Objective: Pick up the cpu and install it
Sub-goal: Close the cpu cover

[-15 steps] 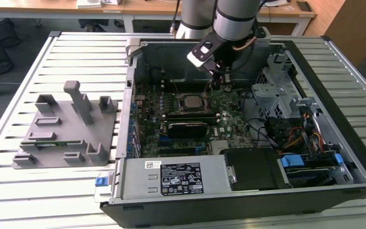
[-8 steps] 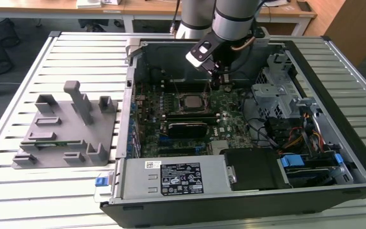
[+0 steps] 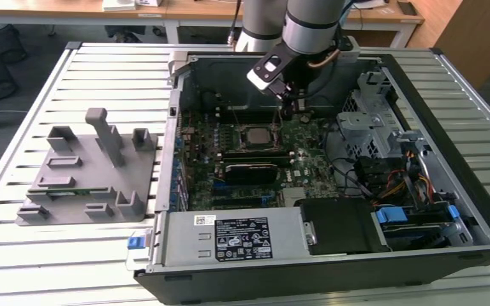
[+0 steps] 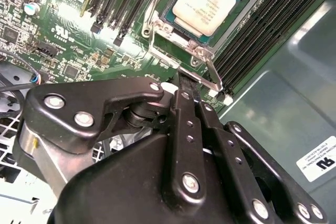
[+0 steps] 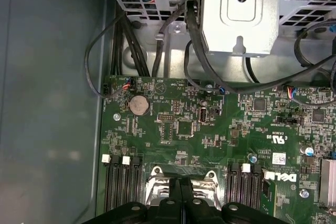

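cpu (image 4: 207, 3) in socket (image 4: 159, 26); hand (image 4: 188, 83) closed beside

We see the cpu (image 4: 207, 6) silvery-white with a darker rim, the board (image 5: 210, 129) green — the gripper (image 4: 188, 85) black, the fixture (image 3: 74, 175) grey, the table (image 3: 109, 70) pale and striped with dark slots.

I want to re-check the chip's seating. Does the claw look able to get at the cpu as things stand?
Probably yes: the cpu lies bare-topped in its socket, and the claw, shut and empty, hangs close beside it with the socket's raised metal frame between them. It would have to open first.
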### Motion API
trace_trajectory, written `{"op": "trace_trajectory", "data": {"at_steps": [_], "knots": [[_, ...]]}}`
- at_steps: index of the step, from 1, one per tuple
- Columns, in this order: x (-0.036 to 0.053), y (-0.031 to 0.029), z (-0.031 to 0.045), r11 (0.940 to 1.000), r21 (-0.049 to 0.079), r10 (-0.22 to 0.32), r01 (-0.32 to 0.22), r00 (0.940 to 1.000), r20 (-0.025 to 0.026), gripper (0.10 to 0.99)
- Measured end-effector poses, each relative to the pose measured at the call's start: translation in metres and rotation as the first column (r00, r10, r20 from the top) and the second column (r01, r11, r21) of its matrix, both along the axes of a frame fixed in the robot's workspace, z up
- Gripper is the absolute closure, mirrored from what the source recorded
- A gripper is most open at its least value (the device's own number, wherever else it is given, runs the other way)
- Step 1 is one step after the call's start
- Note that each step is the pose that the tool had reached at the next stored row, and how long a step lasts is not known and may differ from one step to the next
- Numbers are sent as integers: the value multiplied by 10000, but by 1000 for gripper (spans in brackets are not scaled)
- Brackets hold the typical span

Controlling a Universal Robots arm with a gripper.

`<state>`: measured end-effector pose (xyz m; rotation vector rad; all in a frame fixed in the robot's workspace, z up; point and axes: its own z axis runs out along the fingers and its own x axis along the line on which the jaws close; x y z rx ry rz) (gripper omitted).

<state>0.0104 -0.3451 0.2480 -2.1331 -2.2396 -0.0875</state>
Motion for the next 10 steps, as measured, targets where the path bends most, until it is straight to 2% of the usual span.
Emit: {"op": "trace_trajectory", "data": {"at_steps": [6, 10], "knots": [[-58, 0, -13, 10000, 3, 0, 0, 10000, 1, 980], [-174, 0, -42, 10000, 0, 1, -1, 10000, 0, 980]]}}
